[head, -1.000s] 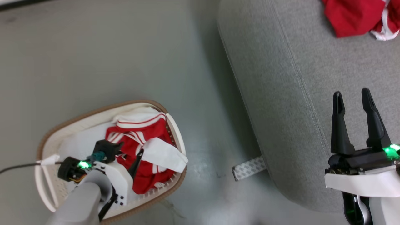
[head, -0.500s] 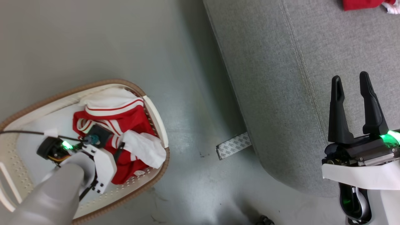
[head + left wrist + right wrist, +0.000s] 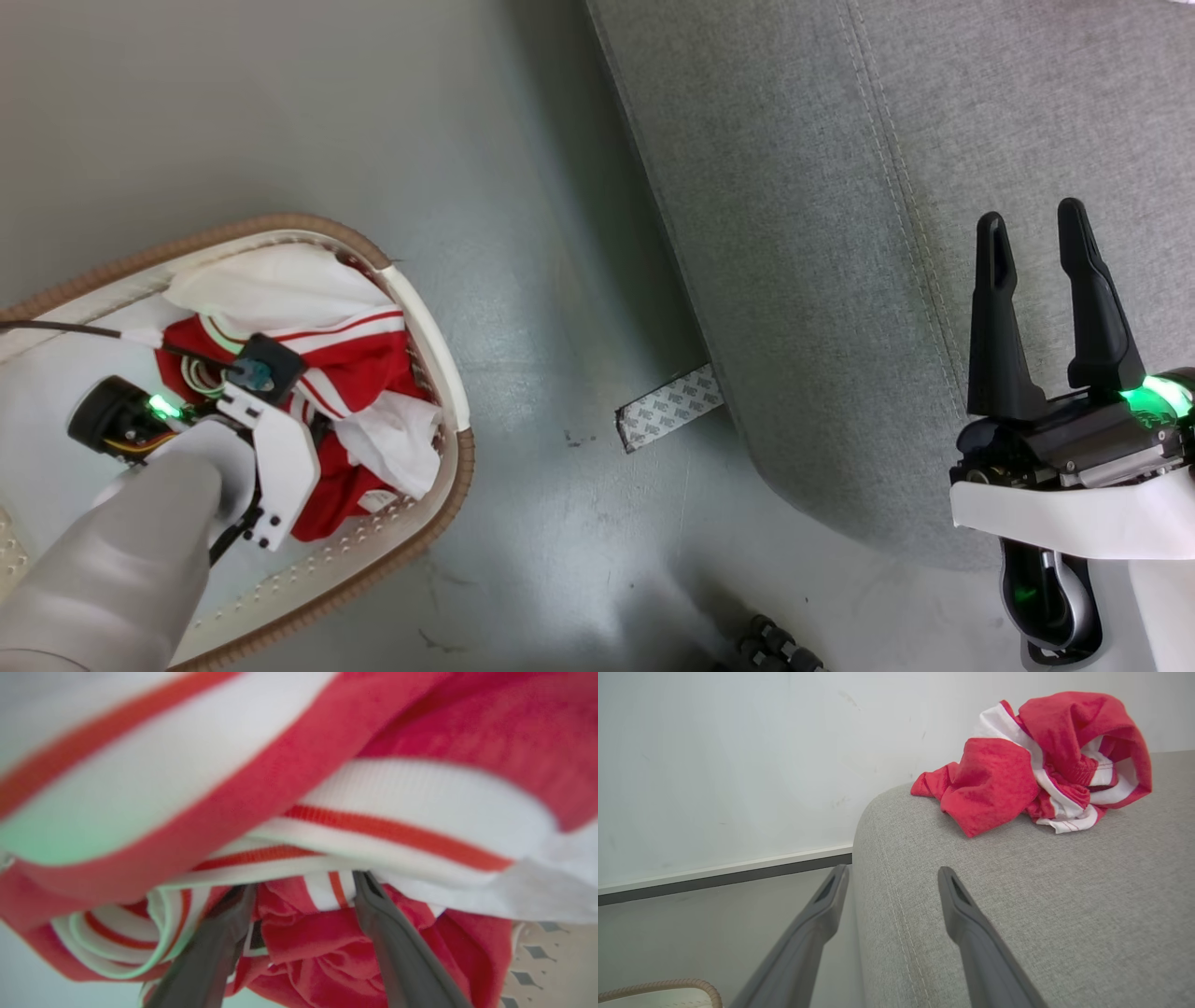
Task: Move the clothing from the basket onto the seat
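**Site condition: garments split between basket and sofa, both tools open**

Floor (image 3: 373,121): smooth grey-green, glossy, with scuffs and small dark specks near the sofa's corner. A grey-and-white patterned strip (image 3: 667,408) lies flat on it, one end running under the sofa's base.

Wall (image 3: 738,765): plain white, lightly marked, meeting the floor at a pale skirting with a dark lower band (image 3: 738,872).

Sofa (image 3: 840,187): light grey woven upholstery, rounded corner, double stitched seam running along the seat. One bundled garment (image 3: 1017,774), red with white panels, lies on the seat near the wall end.

Basket (image 3: 464,457): cream perforated plastic with a brown woven-look rim, standing on the floor well apart from the sofa. The clothing (image 3: 364,373), red with white striped bands and a white panel, is heaped against the side nearest the sofa.

Left tool (image 3: 303,882): lowered into the basket, fingers spread and pushed into the heap, red fabric between them and a white striped band across their tips; not clamped. A dark cable (image 3: 56,329) trails from its wrist across the basket.

Right tool (image 3: 1031,217): fingers apart, empty, above the sofa's seam at the floor-side edge.
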Tool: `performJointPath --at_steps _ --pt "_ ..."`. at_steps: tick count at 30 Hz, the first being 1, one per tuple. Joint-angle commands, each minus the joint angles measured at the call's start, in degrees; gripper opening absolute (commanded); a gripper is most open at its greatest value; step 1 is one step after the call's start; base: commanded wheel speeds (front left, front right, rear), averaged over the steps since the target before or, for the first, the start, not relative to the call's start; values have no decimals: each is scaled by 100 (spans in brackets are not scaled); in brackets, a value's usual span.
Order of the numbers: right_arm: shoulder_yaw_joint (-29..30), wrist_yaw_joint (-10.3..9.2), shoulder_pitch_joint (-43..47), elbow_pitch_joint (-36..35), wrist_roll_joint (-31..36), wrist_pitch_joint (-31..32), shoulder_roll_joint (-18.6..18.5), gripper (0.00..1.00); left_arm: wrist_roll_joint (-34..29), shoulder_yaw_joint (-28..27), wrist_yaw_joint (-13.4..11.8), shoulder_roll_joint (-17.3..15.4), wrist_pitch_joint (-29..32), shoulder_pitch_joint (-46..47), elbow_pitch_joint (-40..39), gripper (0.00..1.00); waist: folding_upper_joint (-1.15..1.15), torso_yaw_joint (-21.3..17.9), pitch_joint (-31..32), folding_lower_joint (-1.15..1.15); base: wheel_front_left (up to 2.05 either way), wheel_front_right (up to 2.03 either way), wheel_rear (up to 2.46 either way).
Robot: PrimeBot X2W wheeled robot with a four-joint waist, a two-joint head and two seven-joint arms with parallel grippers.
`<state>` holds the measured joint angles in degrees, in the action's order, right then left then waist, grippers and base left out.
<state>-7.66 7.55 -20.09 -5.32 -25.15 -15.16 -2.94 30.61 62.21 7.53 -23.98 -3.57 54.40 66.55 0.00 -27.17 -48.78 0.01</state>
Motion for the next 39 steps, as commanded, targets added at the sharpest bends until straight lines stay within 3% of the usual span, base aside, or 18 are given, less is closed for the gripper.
performJointPath --at_steps 1,2,14,32,39 --pt "14 -13 -62 14 -42 2 8 100 131 44 -11 -30 33 63 34 19 0 -3 21 -1 0 0 0" --pt "19 -13 -60 26 -38 2 8 100 161 65 -11 -11 19 65 35 0 0 -4 42 -1 0 0 0" --pt "131 -13 47 163 300 2 6 100 639 271 -10 327 -257 -146 101 0 0 200 669 -1 0 0 0" --pt "329 -13 617 705 976 2 0 100 1568 289 -10 1141 -1147 -1051 -237 0 0 1103 3037 -1 0 0 0" --pt "367 -14 936 900 984 2 -114 100 1364 -188 -11 1255 -1160 -1372 -916 0 0 1519 3886 -1 0 0 0"
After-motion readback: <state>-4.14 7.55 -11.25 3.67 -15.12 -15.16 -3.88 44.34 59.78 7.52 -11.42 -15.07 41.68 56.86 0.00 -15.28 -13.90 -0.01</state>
